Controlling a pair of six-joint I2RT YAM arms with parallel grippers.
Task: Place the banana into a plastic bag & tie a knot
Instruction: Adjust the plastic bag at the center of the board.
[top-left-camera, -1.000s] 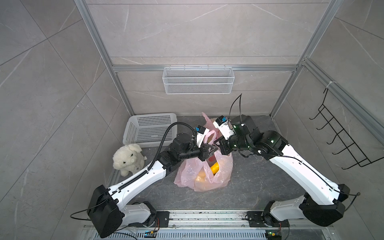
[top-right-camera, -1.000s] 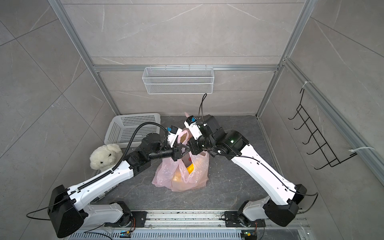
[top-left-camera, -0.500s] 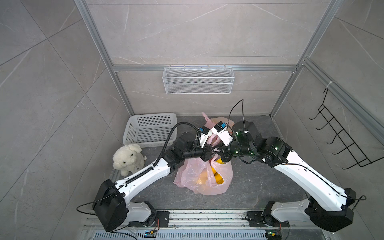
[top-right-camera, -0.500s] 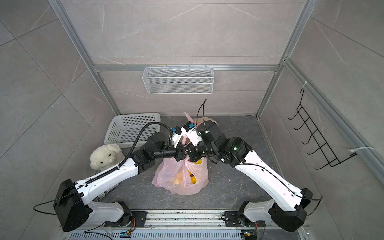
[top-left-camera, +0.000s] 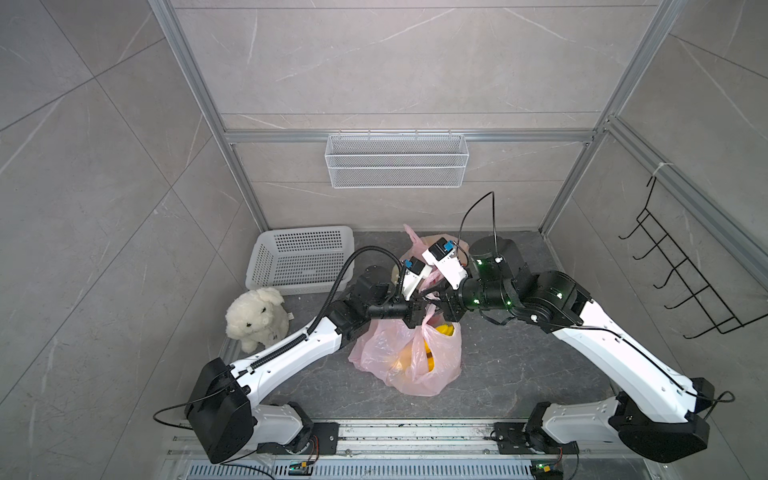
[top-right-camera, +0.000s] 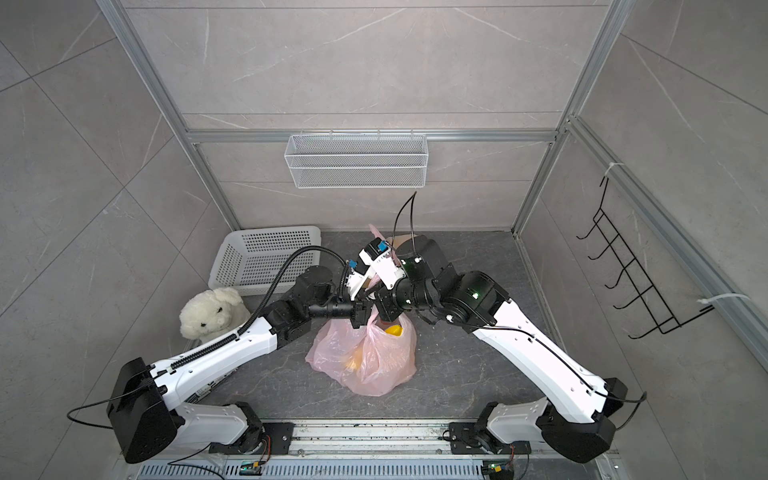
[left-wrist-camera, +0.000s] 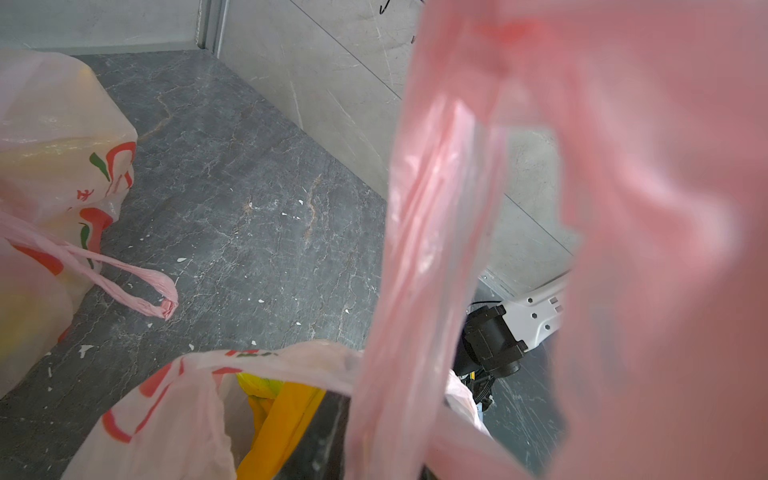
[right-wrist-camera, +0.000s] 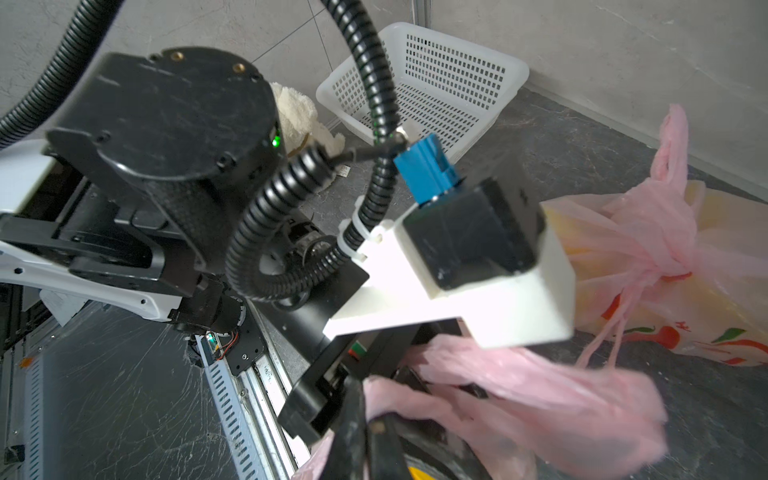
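Observation:
In both top views a pink plastic bag (top-left-camera: 409, 357) (top-right-camera: 374, 361) stands on the dark floor, and the yellow banana (top-left-camera: 445, 330) (top-right-camera: 394, 331) shows inside it. My left gripper (top-left-camera: 419, 311) (top-right-camera: 365, 312) and right gripper (top-left-camera: 437, 305) (top-right-camera: 377, 309) meet tip to tip just above the bag's mouth. The right is shut on a pink bag handle; the left is part open. The left wrist view is filled by a stretched handle (left-wrist-camera: 424, 249), with the banana (left-wrist-camera: 286, 415) below it. In the right wrist view my right gripper (right-wrist-camera: 365, 399) pinches pink plastic beside the left one.
A second bag (top-left-camera: 415, 245) (right-wrist-camera: 665, 282), tied shut, with red and green print, lies behind the grippers. A white perforated basket (top-left-camera: 299, 257) and a white plush toy (top-left-camera: 255, 318) sit at the left. A wire shelf (top-left-camera: 395, 166) hangs on the back wall.
The right arm has swung in and risen slightly, bringing its gripper tight against the left one. The right gripper stays shut on a handle, the left stays part open, and the bag has sagged slightly toward the front.

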